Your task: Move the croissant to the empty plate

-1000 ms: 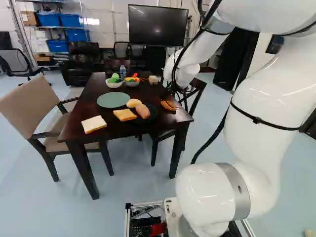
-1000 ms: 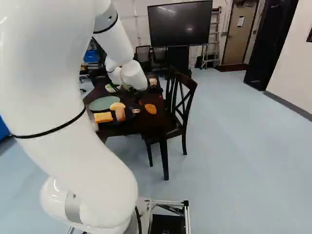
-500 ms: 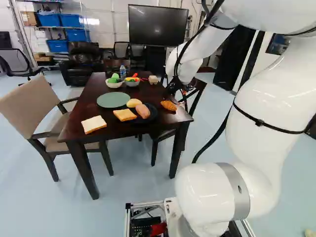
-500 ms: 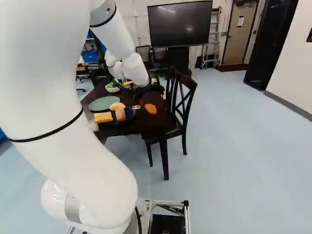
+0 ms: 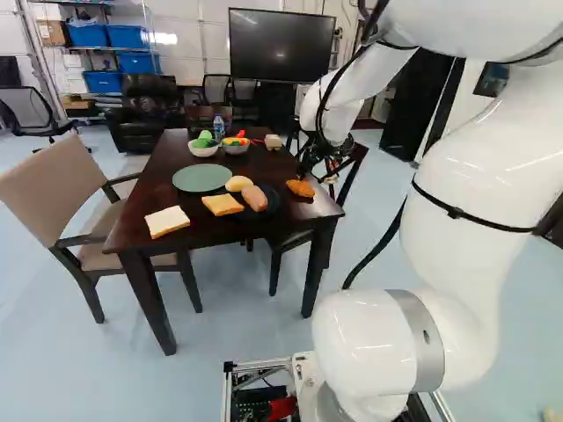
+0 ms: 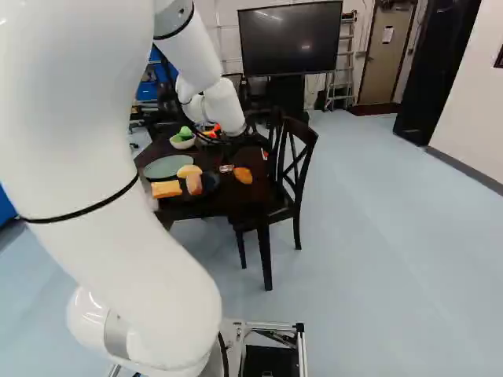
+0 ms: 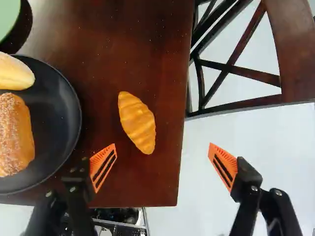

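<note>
So the black two-finger gripper with orange pads (image 6: 245, 161) has shifted a bit to the right since the earlier frame, fingers spread wide with nothing clamped. The golden-brown, ridged croissant (image 7: 137, 122) hasn't budged (same spot on the dark wooden table (image 5: 167, 215), near right corner), lying right of the round black plate (image 7: 54, 113), with the round green plate (image 5: 201, 178) farther left.

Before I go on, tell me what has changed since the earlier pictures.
The arm's wrist has shifted rightward in both base views, taking the gripper with it. Nothing is held: the gripper stands open, and the croissant lies on the table where it was. The black plate, green plate and base also stayed put.
</note>
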### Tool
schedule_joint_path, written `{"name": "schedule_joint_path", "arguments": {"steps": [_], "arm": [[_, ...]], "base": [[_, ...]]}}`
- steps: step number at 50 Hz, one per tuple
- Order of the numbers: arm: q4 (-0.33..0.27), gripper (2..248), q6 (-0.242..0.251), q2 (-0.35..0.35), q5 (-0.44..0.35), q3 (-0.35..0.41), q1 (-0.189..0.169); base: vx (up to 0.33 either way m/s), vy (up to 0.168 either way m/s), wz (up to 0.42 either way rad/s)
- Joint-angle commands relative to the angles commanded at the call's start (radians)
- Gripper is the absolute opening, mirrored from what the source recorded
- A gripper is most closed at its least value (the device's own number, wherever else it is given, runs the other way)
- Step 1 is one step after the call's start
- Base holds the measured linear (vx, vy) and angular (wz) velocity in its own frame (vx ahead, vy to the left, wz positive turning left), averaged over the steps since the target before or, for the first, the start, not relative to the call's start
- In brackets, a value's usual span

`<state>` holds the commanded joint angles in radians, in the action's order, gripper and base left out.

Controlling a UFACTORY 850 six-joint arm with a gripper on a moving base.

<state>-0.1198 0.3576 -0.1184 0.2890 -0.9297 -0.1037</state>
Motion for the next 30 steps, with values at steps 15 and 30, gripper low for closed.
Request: {"name": "schedule_joint_path", "arguments": {"steps": [15,30], "arm": [[-0.072,247,0.000,-0.045,0.051,-0.050,-0.010],[-0.155,247,0.000,-0.096,0.099,-0.108,-0.015]], "base": [[0.000,0.000,0.000],[0.000,0.000,0.000]]}}
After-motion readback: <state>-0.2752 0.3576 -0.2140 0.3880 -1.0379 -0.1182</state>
